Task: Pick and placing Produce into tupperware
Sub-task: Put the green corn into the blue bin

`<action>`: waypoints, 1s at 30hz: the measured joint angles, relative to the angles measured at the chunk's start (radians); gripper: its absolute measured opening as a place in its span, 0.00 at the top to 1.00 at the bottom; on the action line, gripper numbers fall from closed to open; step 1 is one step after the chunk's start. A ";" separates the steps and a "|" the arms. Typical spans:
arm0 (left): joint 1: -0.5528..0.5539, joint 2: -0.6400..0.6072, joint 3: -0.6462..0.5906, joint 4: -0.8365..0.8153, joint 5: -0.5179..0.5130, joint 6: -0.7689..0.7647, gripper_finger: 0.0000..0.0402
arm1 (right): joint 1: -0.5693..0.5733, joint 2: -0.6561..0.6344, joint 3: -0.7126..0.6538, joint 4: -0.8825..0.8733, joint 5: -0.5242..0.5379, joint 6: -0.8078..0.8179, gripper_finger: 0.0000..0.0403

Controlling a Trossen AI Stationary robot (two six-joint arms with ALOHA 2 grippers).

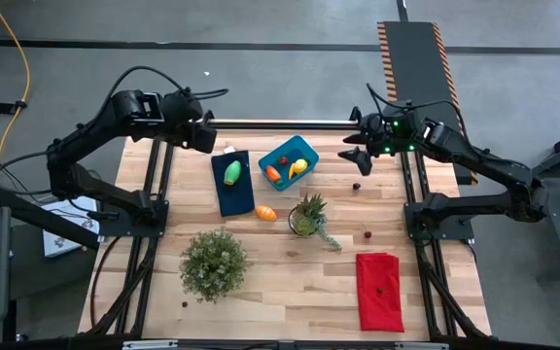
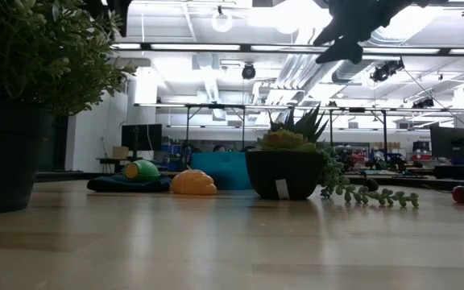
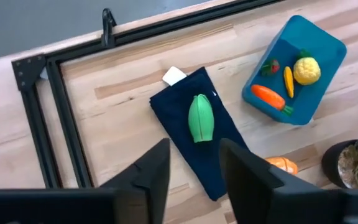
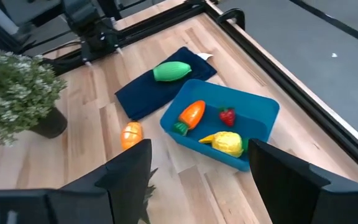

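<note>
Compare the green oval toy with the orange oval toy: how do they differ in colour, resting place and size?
The green oval lies on the dark blue cloth; the orange oval lies on the bare table, just off the cloth's corner. The green oval looks longer, the orange oval shorter and rounder. Both lie outside the blue tub, untouched by either gripper.

The tub [image 1: 289, 160] sits at the far middle, open from above, with a carrot [image 1: 273, 173], strawberry, yellow cauliflower and small long yellow piece filling part of its floor. Bare wood lies to its right. Just left, the green oval [image 1: 232, 173] lies exposed on the cloth [image 1: 232, 183]. The orange oval [image 1: 266, 213] lies near the cloth's corner, hemmed on its right by the spiky plant [image 1: 307, 216]. The bushy plant [image 1: 214, 262] blocks the near left.
</note>
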 joint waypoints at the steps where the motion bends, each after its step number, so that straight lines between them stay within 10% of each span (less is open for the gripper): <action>1: 0.000 0.005 0.000 -0.007 0.000 -0.012 0.65 | 0.000 0.000 0.000 0.000 -0.005 -0.002 0.36; 11: 0.000 0.007 -0.239 0.036 0.022 -0.083 0.44 | 0.000 0.000 0.000 0.000 -0.006 -0.066 0.36; 30: 0.002 0.008 -0.657 0.520 0.141 -0.121 0.45 | 0.000 0.000 0.000 0.000 -0.034 -0.021 0.36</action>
